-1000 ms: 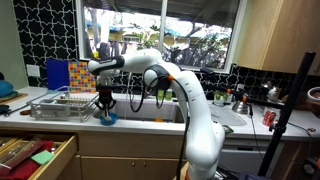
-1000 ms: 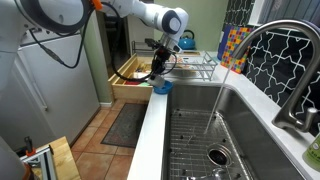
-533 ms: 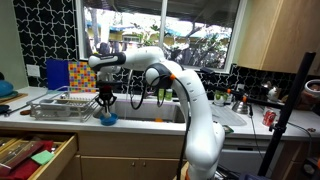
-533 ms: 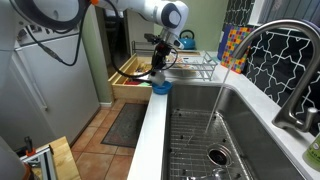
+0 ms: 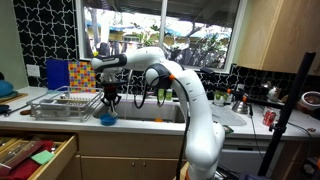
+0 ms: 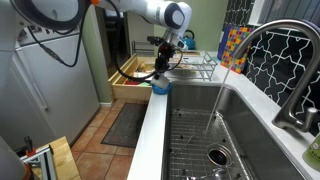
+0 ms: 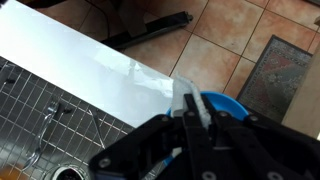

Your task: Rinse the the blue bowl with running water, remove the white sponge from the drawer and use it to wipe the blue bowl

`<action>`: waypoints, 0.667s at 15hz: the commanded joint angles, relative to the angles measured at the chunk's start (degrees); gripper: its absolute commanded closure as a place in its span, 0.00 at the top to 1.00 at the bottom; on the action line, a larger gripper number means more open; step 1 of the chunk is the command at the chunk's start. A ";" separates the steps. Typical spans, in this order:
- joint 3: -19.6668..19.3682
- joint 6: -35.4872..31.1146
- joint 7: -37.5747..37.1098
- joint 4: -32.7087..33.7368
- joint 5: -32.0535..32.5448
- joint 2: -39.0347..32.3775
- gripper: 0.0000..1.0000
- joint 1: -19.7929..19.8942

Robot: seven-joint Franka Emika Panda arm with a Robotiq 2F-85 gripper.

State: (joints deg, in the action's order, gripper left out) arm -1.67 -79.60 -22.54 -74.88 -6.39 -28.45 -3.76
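Exterior views fronting and flanking sink (image 6: 245, 115), wrist view close, looking down

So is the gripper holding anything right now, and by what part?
Cannot tell: the fingers sit at the rim of the blue bowl, but a firm hold isn't visible.

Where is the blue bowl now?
In both exterior views the small round blue bowl sits on the white counter edge beside the wire rack, below the pincer.

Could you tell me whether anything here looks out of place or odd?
The bowl sits right at the counter's front edge, where it could tip off. Water runs from the faucet into the sink with nothing under it. The drawer stands open.
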 commanded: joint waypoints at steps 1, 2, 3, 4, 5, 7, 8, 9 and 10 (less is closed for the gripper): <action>-0.30 0.88 0.54 1.53 1.68 -2.40 0.02 -0.02; -0.17 0.96 0.60 1.64 1.64 -2.85 0.02 -0.06; 0.07 1.05 0.96 1.69 1.25 -3.15 0.02 -0.01; 0.20 1.20 0.94 1.82 0.99 -3.34 0.02 -0.05; 0.38 1.21 1.24 1.82 0.85 -3.39 0.02 -0.09; 0.68 0.20 2.11 1.68 1.14 -3.29 0.02 -0.31; 0.86 -0.22 2.58 1.70 0.98 -3.41 0.02 -0.35; 1.01 -0.23 3.00 1.84 0.84 -3.51 0.02 -0.39; 1.22 -0.16 3.49 1.88 0.54 -3.49 0.02 -0.36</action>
State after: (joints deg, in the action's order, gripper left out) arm -0.95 -79.68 -20.81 -74.08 -5.44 -31.00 -4.20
